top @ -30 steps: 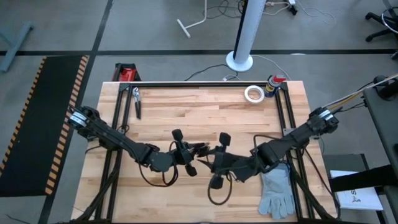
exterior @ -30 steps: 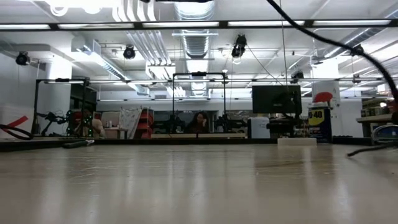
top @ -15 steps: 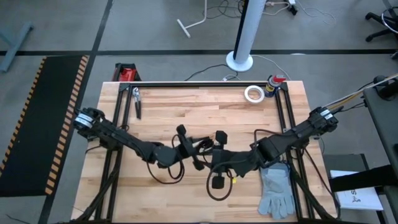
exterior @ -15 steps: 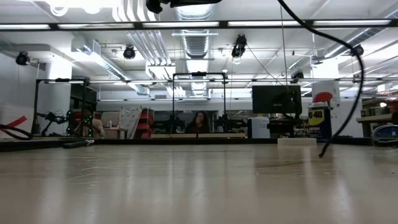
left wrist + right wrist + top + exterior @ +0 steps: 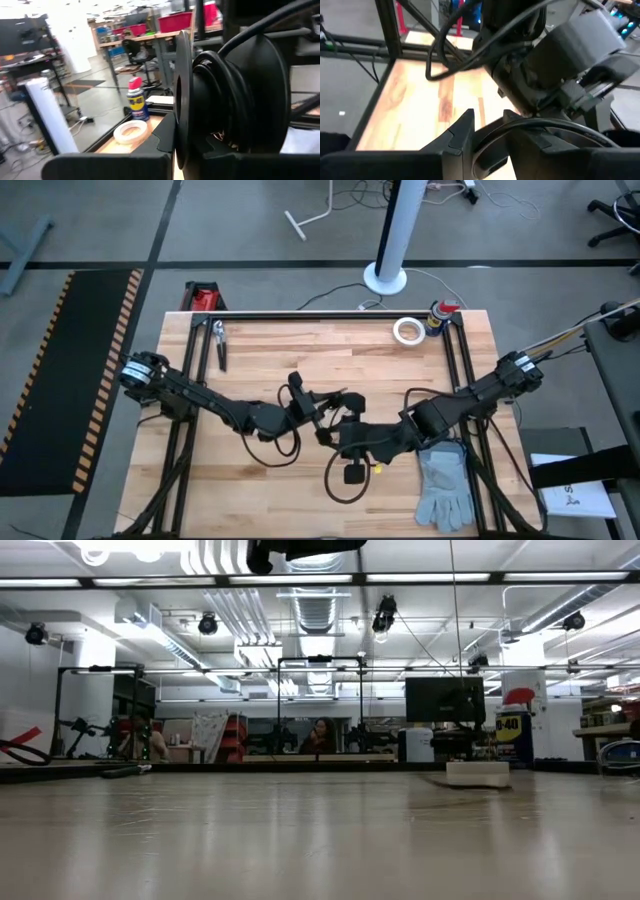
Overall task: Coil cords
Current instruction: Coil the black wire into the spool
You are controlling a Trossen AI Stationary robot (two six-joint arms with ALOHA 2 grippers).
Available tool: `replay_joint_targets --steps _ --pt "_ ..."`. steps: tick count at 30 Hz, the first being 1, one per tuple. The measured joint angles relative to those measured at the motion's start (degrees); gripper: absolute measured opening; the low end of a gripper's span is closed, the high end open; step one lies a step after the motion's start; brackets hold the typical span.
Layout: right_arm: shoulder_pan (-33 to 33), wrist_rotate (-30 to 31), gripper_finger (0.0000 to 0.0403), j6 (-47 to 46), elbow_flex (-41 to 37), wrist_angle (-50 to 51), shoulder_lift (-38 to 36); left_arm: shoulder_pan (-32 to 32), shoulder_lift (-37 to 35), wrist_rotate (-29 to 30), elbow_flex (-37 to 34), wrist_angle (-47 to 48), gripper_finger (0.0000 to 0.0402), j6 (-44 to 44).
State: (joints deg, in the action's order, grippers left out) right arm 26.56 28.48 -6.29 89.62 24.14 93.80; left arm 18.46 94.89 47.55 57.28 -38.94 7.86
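Observation:
The thin black cord hangs in slack loops above the wooden table, one loop below my left gripper and one below my right gripper. The two grippers meet above the table's middle, almost touching. In the right wrist view, curved black turns of the cord sit at my right gripper's fingers, with the left arm's wrist just beyond. A big black round body fills the right half of the left wrist view and sits between the left fingers. My right gripper is shut on curved turns of the cord, which sit between its two fingers. The fingers come level from the table's right side. The rest of the cord hangs slack below them, its loop clear of the table.
A grey glove lies at the near right. A white tape roll and a spray can stand at the far right, and pliers lie at the far left. A small black block beside the near loop is part of my right gripper.
My left gripper has gone toward the table's right and far edges, closing on my right gripper. The cord loop below it has moved right in the air. In the low view, the cord that hung down at the right has been drawn up out of sight.

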Motion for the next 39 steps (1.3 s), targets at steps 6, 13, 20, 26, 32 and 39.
replay_joint_targets --steps 6,13,20,26,32,39 --pt "-1.8 -4.4 0.0085 3.2 0.0 1.9 0.0 0.1 0.0 2.8 0.0 1.2 0.0000 0.0" --pt "-3.6 -11.8 0.0092 1.0 -0.5 1.4 -0.1 0.1 0.0 1.3 0.0 1.5 0.0000 -1.7" --pt "-2.3 -10.6 0.0105 2.0 -0.8 1.0 -0.2 0.1 0.1 -0.9 -0.2 -2.1 0.0000 -2.1" --pt "1.6 0.1 0.0106 7.8 -0.9 1.5 0.0 0.0 0.1 -1.2 -0.2 -3.3 0.0000 -3.7" --pt "2.9 2.6 0.0096 11.3 0.5 5.3 0.1 0.0 0.1 -0.8 -0.2 -1.6 0.0000 -5.8" --pt "1.5 -5.3 0.0091 8.7 5.2 13.4 0.1 -0.2 0.1 -0.5 -0.2 -0.7 0.0000 -6.9"
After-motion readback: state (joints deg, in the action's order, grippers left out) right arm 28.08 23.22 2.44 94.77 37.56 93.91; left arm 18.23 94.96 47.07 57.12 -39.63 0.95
